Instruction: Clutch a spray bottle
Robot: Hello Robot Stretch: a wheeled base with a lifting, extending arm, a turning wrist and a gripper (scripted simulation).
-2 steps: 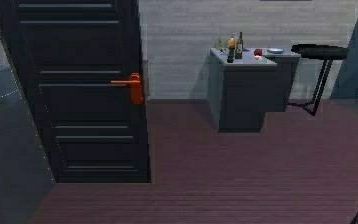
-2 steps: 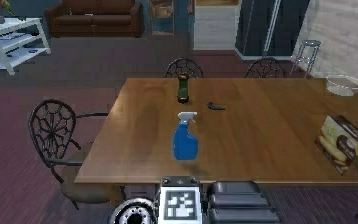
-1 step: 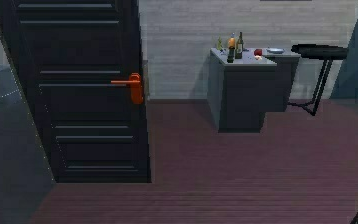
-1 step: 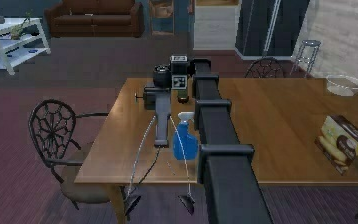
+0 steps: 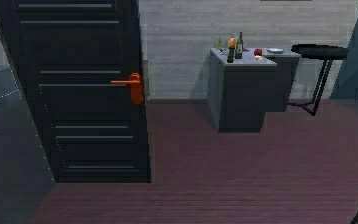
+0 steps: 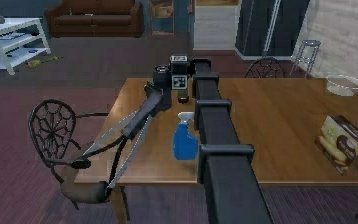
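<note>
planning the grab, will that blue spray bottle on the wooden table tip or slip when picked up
The blue spray bottle stands upright on the wooden table, taller than wide, so a sideways nudge would probably tip it. It looks like plastic, so likely light and fairly smooth to grip.

Door: at the forward view's left you see a dark panelled door (image 5: 82,90) with an orange handle (image 5: 132,86).
Tabletop: your grey tabletop (image 5: 249,95) against the pale wall (image 5: 177,40) carries bottles (image 5: 230,48).
Stool: a black stool (image 5: 318,50) stands just beside it.
Floor: dark reddish planks (image 5: 217,175).
</note>
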